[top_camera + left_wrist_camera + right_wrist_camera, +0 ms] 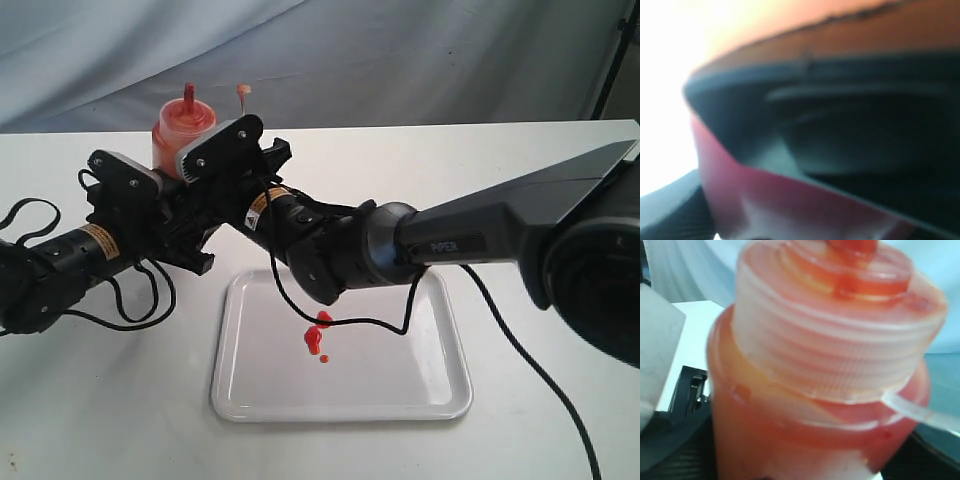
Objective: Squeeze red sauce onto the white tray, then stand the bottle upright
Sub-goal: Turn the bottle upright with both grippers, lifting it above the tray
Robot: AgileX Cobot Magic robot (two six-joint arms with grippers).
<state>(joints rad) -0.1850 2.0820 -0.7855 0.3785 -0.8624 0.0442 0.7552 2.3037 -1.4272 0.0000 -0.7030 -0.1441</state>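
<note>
The bottle [181, 131] is held upright at the back left of the table, nozzle up, with its tethered tip cap [242, 92] sticking out to the side. My right gripper [196, 158] reaches in from the right and is shut on the bottle's body; the ribbed cap [840, 325] fills the right wrist view. My left gripper [163, 192] comes from the left and is shut on the lower bottle, which shows as a pink-red blur [790, 200]. The bottle's base is hidden behind both grippers. Red sauce [318, 334] lies in small blobs on the white tray [420, 395].
Black cables loop from both arms, one hanging over the tray's far half. The right arm's forearm [470, 235] spans above the tray's far edge. A grey cloth backdrop [400, 50] hangs behind the table's far edge.
</note>
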